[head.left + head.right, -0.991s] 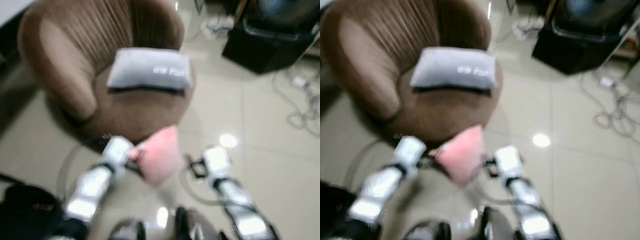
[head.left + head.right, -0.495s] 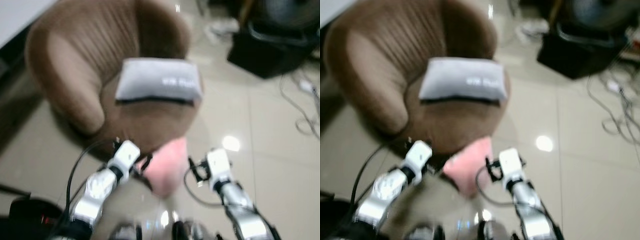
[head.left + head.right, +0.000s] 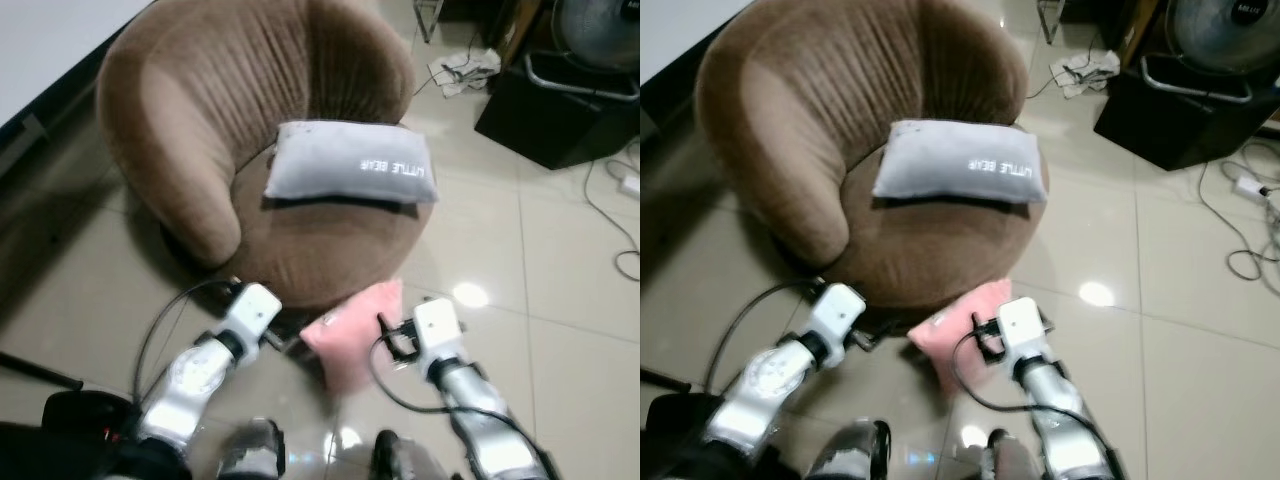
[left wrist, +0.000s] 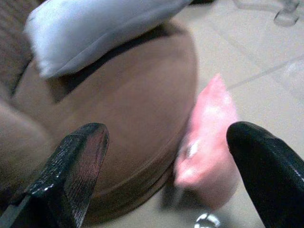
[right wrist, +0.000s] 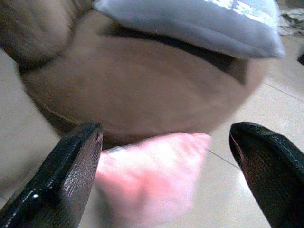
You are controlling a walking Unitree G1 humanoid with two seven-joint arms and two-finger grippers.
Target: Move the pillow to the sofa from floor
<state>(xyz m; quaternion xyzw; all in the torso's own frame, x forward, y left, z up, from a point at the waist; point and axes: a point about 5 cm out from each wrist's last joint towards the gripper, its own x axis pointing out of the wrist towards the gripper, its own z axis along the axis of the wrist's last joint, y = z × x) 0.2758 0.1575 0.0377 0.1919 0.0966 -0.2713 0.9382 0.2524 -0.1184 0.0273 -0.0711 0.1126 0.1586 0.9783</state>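
A pink pillow (image 3: 352, 332) stands on edge low down in front of the round brown sofa chair (image 3: 190, 110), close to its base. Whether it touches the floor I cannot tell. It lies between my two arms. My left gripper (image 4: 166, 135) is open, with the pink pillow (image 4: 209, 137) ahead of it, nearer one finger and untouched. My right gripper (image 5: 166, 133) is open as well, and the pink pillow (image 5: 152, 171) shows blurred between its spread fingers (image 5: 71, 166). A grey pillow (image 3: 350, 162) with white lettering lies on the sofa seat.
A black box (image 3: 560, 115) and a fan (image 3: 600, 25) stand at the back right, with cables (image 3: 625, 200) across the glossy tiles. White clutter (image 3: 465, 68) lies behind the sofa. A dark object (image 3: 60, 430) sits by my left side.
The camera has shifted and the picture has sharpened. The pink pillow, not held earlier, still sits low by the sofa and apart from the left gripper.
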